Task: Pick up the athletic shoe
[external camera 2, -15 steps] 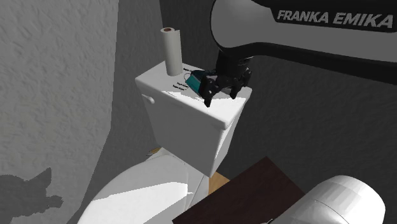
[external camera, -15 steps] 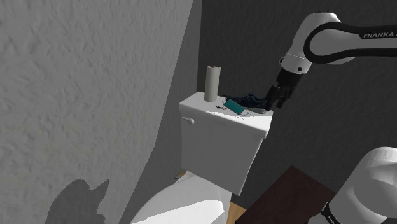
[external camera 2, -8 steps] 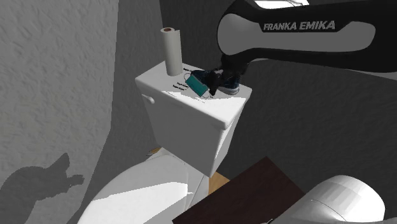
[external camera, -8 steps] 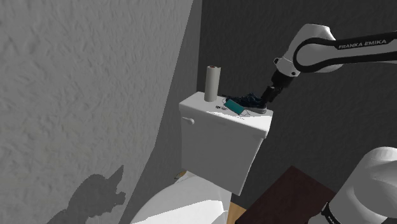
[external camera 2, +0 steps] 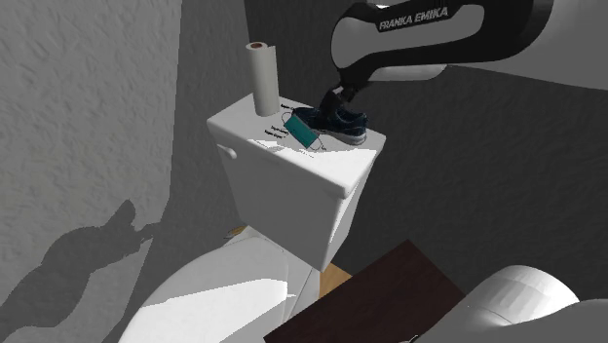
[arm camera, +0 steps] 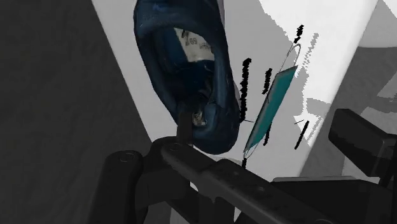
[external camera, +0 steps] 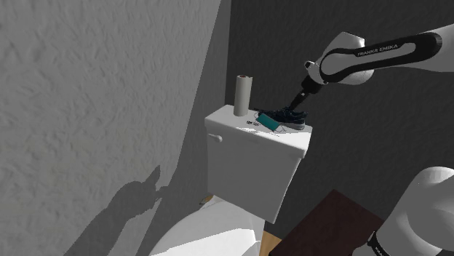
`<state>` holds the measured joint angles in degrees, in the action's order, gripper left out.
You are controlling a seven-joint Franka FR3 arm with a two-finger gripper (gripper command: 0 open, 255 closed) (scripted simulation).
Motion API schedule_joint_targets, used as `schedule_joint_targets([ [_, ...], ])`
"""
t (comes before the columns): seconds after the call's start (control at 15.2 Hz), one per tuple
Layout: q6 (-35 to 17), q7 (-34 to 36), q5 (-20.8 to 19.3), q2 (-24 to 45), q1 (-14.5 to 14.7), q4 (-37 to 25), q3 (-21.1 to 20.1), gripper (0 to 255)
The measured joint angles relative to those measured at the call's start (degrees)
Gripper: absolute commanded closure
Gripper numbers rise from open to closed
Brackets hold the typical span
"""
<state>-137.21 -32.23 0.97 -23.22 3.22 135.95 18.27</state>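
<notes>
Pincer (external camera: 298, 102) open over the dark blue shoe (external camera: 289, 116), which lies on the toilet tank (external camera: 251, 156).
One fingertip (arm camera: 184, 126) sits at the shoe's opening and the other stands apart, beyond the teal face mask (arm camera: 270, 108); nothing is clasped. A second ago the pincer hung off the tank's end. The shoe has not moved.

shldr/2nd ext: high, both on toilet tank (external camera: 247, 164); wrist: v. close

Rough, matt grey wall (external camera: 87, 87); smooth, glossy white toilet tank (external camera: 247, 164); matt dark-blue athletic shoe (external camera: 289, 116); matt pale paper roll (external camera: 241, 98); smooth dark-brown stand (external camera: 335, 218).
</notes>
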Motion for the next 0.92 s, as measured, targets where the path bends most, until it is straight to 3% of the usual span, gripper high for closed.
schedule_joint_targets([
  [0.33,-6.24,-10.25,4.64,6.59,3.51,-4.75,4.59,0],
  [0.79,-11.73,-13.16,7.01,8.89,4.60,-1.73,5.88,0],
  [0.86,-12.06,-13.32,7.15,9.00,4.65,-1.52,5.96,255],
  [0.92,-12.28,-13.41,7.23,9.04,4.66,-1.46,6.02,255],
])
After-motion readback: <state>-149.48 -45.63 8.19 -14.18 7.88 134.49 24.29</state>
